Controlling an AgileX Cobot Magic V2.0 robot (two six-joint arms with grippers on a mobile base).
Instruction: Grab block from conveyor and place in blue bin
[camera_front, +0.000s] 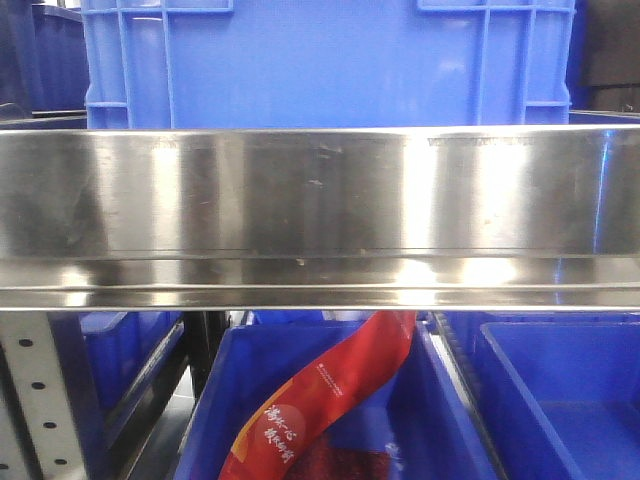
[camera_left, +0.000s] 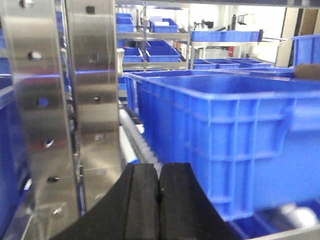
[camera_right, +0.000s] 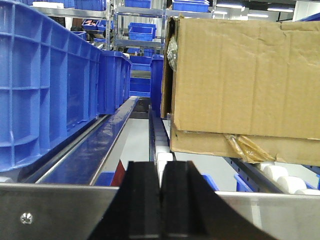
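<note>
Left wrist view shows the left claw (camera_left: 159, 200) clenched, level, a blue bin (camera_left: 225, 145) ahead to its right. Right claw (camera_right: 161, 200) is clenched too, a cardboard box (camera_right: 240, 85) ahead.

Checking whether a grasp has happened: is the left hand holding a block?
No, the left hand is shut with its fingers pressed together and nothing between them.

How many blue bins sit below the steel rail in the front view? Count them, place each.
3: the left bin, the middle bin holding a red packet, the right bin. Others may hide behind the steel rail.
</note>
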